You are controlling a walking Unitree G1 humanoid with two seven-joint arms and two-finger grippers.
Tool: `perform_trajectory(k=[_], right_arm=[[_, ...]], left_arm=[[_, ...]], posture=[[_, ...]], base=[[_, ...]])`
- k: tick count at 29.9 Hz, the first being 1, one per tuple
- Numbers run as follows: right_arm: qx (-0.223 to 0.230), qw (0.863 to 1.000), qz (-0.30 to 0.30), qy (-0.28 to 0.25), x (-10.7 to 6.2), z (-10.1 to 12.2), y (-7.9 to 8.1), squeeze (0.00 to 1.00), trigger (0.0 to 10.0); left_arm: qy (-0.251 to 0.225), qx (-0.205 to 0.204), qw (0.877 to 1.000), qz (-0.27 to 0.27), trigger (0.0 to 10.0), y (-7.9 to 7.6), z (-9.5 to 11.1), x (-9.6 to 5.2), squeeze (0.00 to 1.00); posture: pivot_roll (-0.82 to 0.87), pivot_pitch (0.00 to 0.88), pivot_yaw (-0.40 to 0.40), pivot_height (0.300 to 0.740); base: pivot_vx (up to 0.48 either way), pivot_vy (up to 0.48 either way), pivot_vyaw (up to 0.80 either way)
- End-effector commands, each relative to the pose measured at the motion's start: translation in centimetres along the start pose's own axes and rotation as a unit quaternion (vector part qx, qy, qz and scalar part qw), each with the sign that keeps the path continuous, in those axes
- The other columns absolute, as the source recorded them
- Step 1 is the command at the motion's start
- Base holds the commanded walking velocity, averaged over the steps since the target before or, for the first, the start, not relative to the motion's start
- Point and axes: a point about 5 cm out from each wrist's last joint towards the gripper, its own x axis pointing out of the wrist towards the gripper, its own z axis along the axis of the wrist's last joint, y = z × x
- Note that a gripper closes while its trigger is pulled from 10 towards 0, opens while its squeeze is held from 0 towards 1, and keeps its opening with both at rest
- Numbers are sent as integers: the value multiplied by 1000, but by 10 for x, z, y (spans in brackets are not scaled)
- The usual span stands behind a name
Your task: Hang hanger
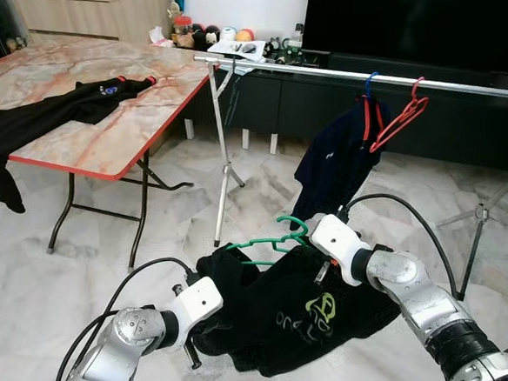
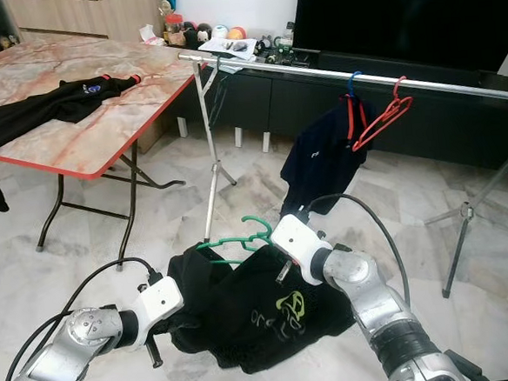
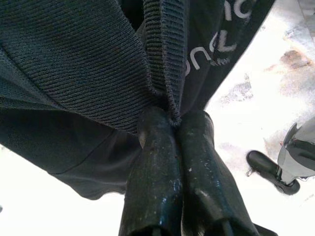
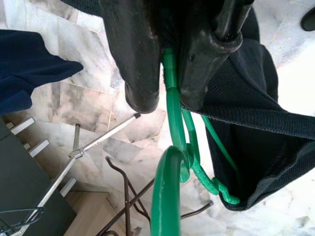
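Holding a black shirt (image 1: 289, 314) up between both arms, I have it spread in front of me above the marble floor (image 1: 85, 263), with a green hanger (image 1: 279, 237) threaded into its top edge. My right pincer (image 4: 165, 73) is pressed together on the green hanger just below its hook, and the right wrist view shows the green wire running up between the two black fingers (image 4: 133, 54) with the shirt's ribbed cloth bunched beside them. My left pincer (image 3: 172, 123) is pinching a fold of the black shirt at its lower left edge; in the left wrist view the two fingers (image 3: 155, 167) are squeezed tight against each other with the knit hem caught between their tips. The shirt sags between the two grips, its pale printed logo facing up toward me.

Ahead of me a long metal rail (image 1: 359, 77) on thin stands crosses the room in front of a dark low cabinet (image 1: 458, 119). A navy garment (image 1: 335, 163) hangs from the rail on a blue hanger (image 1: 369, 85), and just beside it hangs an empty red hanger (image 1: 401, 115). The green hanger sits well below the rail and apart from it. Off to my left stands a marble-patterned folding table (image 1: 110, 122) with a red edge, and another black garment (image 1: 31, 119) lies across it, one sleeve drooping over the near side.
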Motion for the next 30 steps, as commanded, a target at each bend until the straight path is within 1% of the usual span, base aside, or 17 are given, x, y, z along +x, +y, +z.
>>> perform_trajectory(k=[1,2,3,4,6,7,8,9,10,12,13,18,19,23,25,30], right_arm=[[14,995,-77,-54,-17,21,-35,0,10000],[11,996,-68,-54,-17,21,-33,0,10000],[4,997,-56,-54,-16,21,-30,0,10000],[-4,997,-46,-54,-16,21,-28,0,10000],[-7,997,-43,-56,-16,21,-26,0,10000],[-6,998,-39,-57,-16,21,-25,0,10000],[-8,998,-38,-57,-16,21,-24,0,10000],[-9,998,-37,-57,-16,21,-24,0,10000],[-10,998,-36,-56,-16,21,-24,0,10000],[-11,998,-31,-56,-16,21,-23,0,10000],[-11,998,-31,-56,-16,21,-23,0,10000],[-31,998,-16,-49,-14,18,-17,0,10000],[-31,998,-16,-49,-14,18,-17,0,10000],[-44,998,3,-48,-14,16,-11,0,10000],[-59,997,22,-41,-14,12,-6,0,10000],[-98,993,66,-13,-15,0,6,0,10000]], left_arm=[[96,-34,994,-26,4902,-13,-43,-8,0],[98,-32,995,-20,10000,-13,-44,-8,0],[98,-26,995,-10,10000,-11,-44,-8,0],[97,-29,995,3,10000,-8,-44,-8,0],[85,-26,996,33,10000,-1,-40,-8,0],[73,-32,996,48,10000,3,-37,-8,247],[64,-35,996,54,10000,6,-35,-9,992],[59,-37,996,59,10000,8,-34,-9,992],[42,-41,996,63,10000,10,-29,-10,1000],[22,-49,996,67,10000,12,-24,-11,1000],[22,-49,996,67,10000,12,-24,-11,1000],[-41,-81,994,59,10000,14,-10,-16,1000],[-41,-81,994,59,10000,14,-10,-16,1000],[-77,-104,987,91,10000,23,-1,-19,1000],[-108,-122,981,108,10000,29,7,-20,1000],[-162,-143,969,122,10000,37,23,-23,1000]], posture=[[141,39,-71,740],[141,39,-71,740],[144,42,-73,740],[144,42,-73,740],[143,41,-74,740],[143,41,-74,740],[143,41,-74,740],[143,41,-74,740],[144,43,-75,740],[144,43,-75,740],[144,43,-75,740],[144,43,-75,740],[144,43,-75,740],[144,43,-75,740],[144,43,-75,740],[146,44,-80,740]], base=[[0,0,0],[0,0,0],[0,0,0],[0,0,0],[0,0,0],[0,0,0],[0,0,0],[0,0,0],[0,0,0],[0,0,0],[0,0,0],[0,0,0],[0,0,0],[0,0,0],[0,0,0],[0,0,0]])
